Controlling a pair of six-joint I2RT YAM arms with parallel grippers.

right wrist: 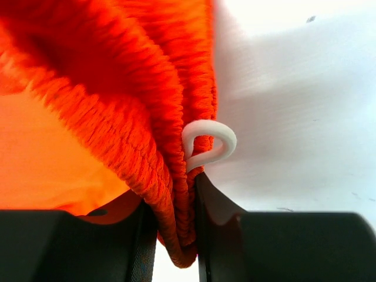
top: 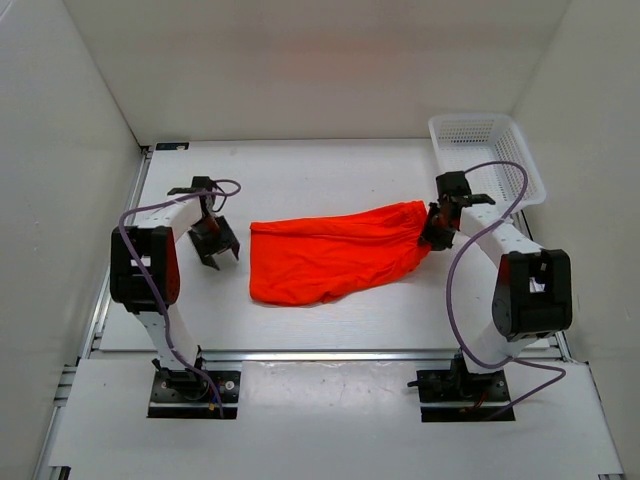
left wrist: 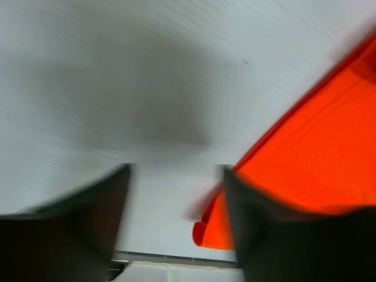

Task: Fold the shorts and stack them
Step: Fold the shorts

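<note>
Right hand [top: 434, 232] pinches the shorts [top: 330, 262], lying lengthwise left-right with waist rightward; left hand [top: 215, 245] spread.

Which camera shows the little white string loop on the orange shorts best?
The right wrist camera: the string loop shows big and clear beside the bunched-up shorts. The top camera shows the whole shorts but no loop. The left wrist camera shows only a blurry orange edge.

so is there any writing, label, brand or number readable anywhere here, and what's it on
No text can be read in any view.
The bright orange fabric shorts show no print or tag.
The white plastic mesh basket shows no label.
The small dark plate at the far left corner is too small to read.
</note>
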